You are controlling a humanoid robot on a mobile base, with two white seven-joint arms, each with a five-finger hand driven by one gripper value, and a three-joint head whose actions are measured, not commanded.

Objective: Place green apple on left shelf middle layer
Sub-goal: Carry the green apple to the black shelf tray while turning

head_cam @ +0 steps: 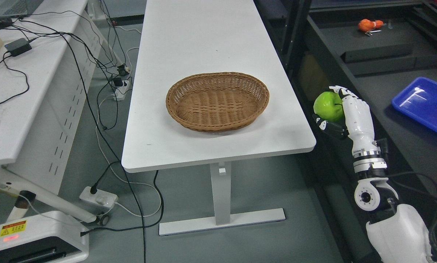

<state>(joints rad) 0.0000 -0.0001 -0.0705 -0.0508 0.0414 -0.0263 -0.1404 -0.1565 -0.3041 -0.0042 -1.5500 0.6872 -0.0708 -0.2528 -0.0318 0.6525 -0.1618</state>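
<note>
My right hand [341, 109] is shut on a green apple [327, 106] and holds it in the air just off the right edge of the white table [204, 36]. The white fingers wrap over the apple's right side and the dark thumb sits under it. An empty wicker basket [217, 100] stands on the table to the left of the apple. A dark shelf unit [372, 54] lies to the right, behind the hand. My left hand is out of view.
A blue tray [419, 104] with a red item sits at the right edge. An orange toy [368, 25] lies on a dark shelf surface at the top right. A second white desk [28, 73] with cables and power strips stands at the left.
</note>
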